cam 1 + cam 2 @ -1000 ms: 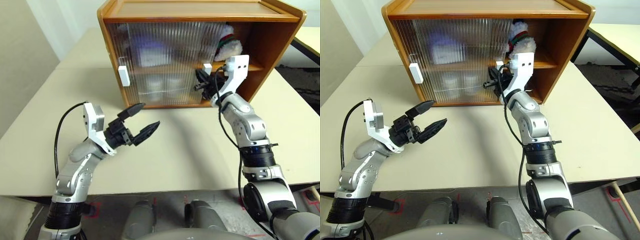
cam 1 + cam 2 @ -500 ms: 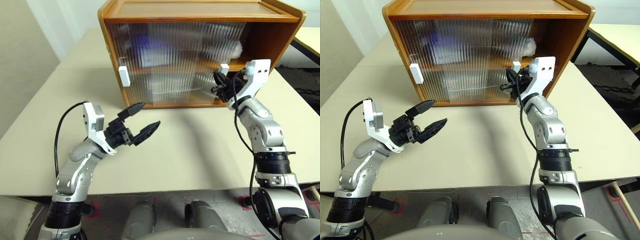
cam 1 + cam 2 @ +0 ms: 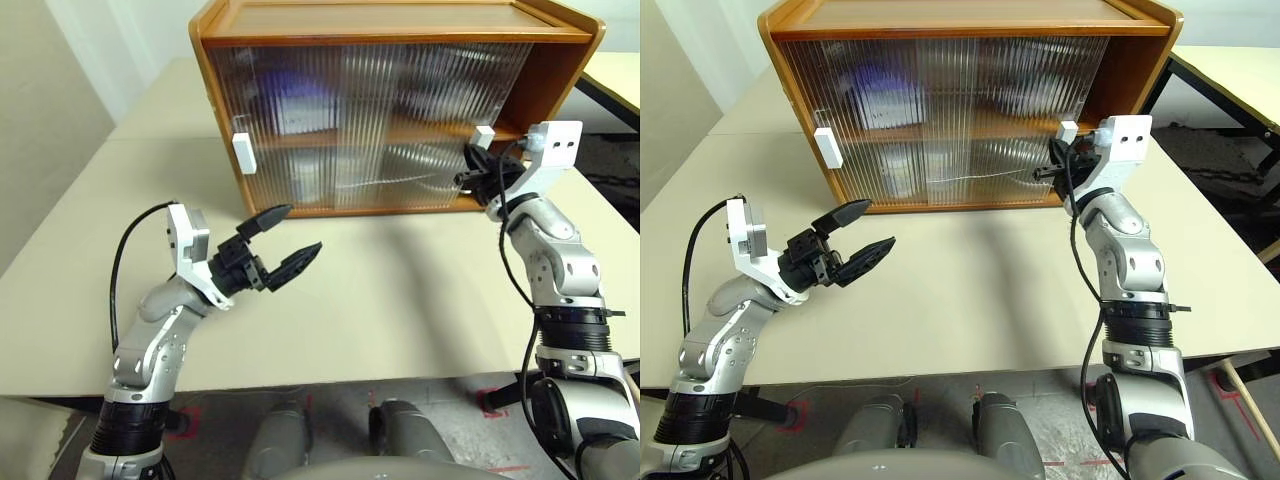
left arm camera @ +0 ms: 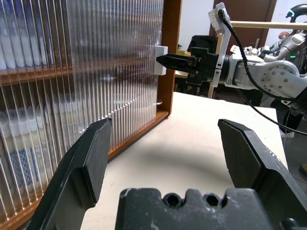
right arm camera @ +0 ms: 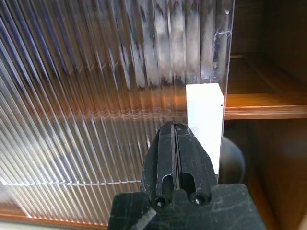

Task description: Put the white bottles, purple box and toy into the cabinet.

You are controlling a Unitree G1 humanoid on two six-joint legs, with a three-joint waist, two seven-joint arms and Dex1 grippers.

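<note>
Our right gripper point(image 3: 470, 176), fingers pressed together and holding nothing, sits against the white handle point(image 3: 483, 134) of the cabinet point(image 3: 400, 22)'s sliding door point(image 3: 430, 120); we judge the tip could slip off that small handle and leave a gap at the cabinet's right wall. Our left gripper point(image 3: 285, 243) hangs spread and empty over the table point(image 3: 400, 300), well in front of the cabinet. Behind the ribbed panes the purple box point(image 3: 300, 105) is a lavender blur on the upper shelf, the bottles pale shapes we cannot place.
</note>
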